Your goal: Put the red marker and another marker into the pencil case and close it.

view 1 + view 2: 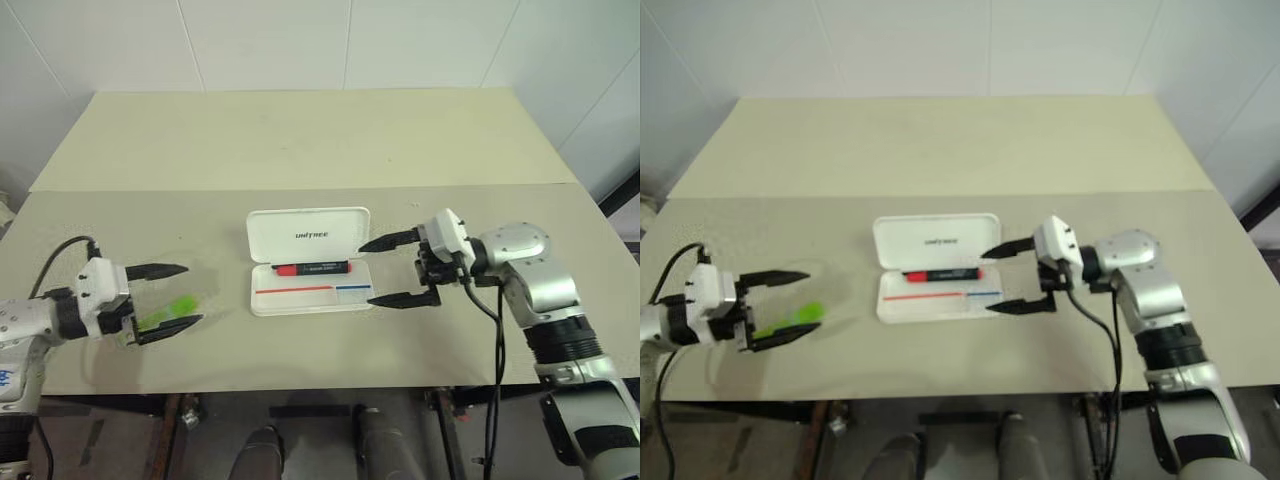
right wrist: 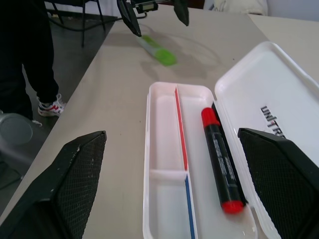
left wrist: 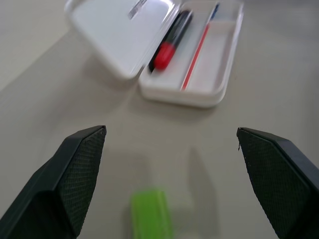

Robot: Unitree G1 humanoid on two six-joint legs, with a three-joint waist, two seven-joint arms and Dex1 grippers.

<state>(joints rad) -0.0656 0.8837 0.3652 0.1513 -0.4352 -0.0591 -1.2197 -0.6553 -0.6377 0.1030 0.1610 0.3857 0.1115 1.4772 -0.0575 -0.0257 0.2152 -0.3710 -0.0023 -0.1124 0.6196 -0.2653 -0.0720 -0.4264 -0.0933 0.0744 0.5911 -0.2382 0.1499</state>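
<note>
The pencil case lies open at the centre of the head view, on the near part of the beige table, its lid tipped back toward the far edge with the dark lettering facing up. The red marker rests inside the tray, lying lengthwise along the hinge side, its red cap toward the left of the frame; the red and blue stripes run along the tray floor just in front of it. The right gripper sits right of centre, just beside the case's right end, its 2 black fingers spread wide, 1 near the lid's corner and 1 near the tray's front corner, with nothing between them. In the right wrist view those fingers stand far apart on either side of the open case, not touching it. The left gripper is at the lower left of the head view, well apart from the case, its 2 fingers also spread wide. The green marker lies on the table between those fingers, close to the lower 1; whether it touches that finger cannot be told. In the left wrist view the green marker lies low between the parted fingers, with bare table on both sides. In the right wrist view a person's dark-clad legs and a sneaker stand beyond the table at the upper left.
</note>
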